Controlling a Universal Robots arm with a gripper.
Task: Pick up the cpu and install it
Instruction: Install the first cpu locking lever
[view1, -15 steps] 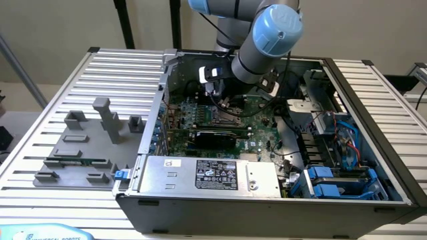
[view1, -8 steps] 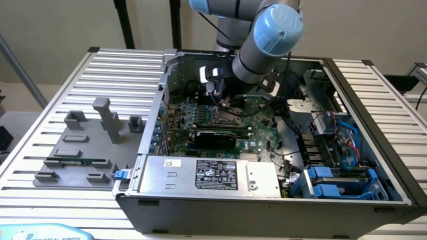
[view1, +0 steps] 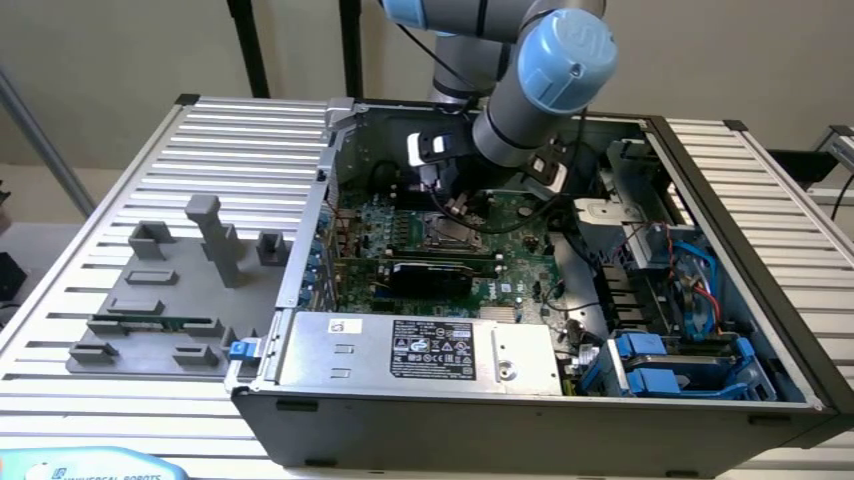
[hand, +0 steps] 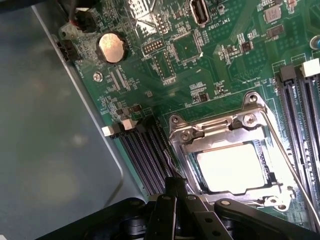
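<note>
The cpu (hand: 231, 170), a bright silvery square, lies flat inside the metal-framed socket (hand: 250, 117) of the green motherboard (hand: 200, 65). My gripper (hand: 175, 196) is shut, with its dark fingers pressed together and nothing seen between them. It hangs just off the socket frame's edge, beside the cpu and apart from it. In the exterior view the gripper (view1: 449, 200) reaches down into the open computer case, right above the socket (view1: 451, 234).
Black memory slots (hand: 145, 155) run beside the socket and a coin battery (hand: 111, 47) sits further off. The case holds a power supply (view1: 427, 345) at the front and blue drive bays (view1: 667, 365). A grey tray (view1: 160, 300) with plastic blocks stands on the exterior view's left.
</note>
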